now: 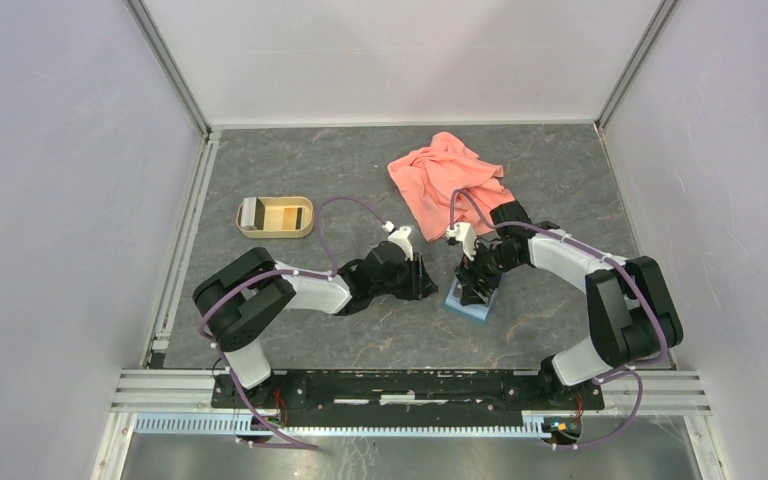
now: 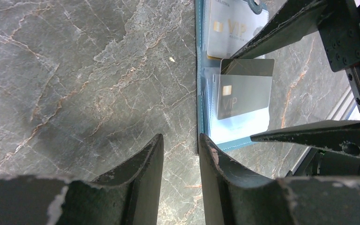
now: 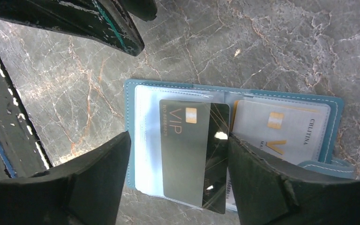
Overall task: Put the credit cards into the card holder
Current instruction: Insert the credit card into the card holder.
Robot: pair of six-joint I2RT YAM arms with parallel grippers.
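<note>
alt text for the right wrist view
An open teal card holder lies on a grey marble table, with a dark VIP card at its left clear sleeve and a pale card pocketed on the right. The right gripper straddles the dark card, open.

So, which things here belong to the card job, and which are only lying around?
For the job: blue wallet, dark card, pale card, right claw, left claw.
Lying about: pink cloth, tan tray.
</note>
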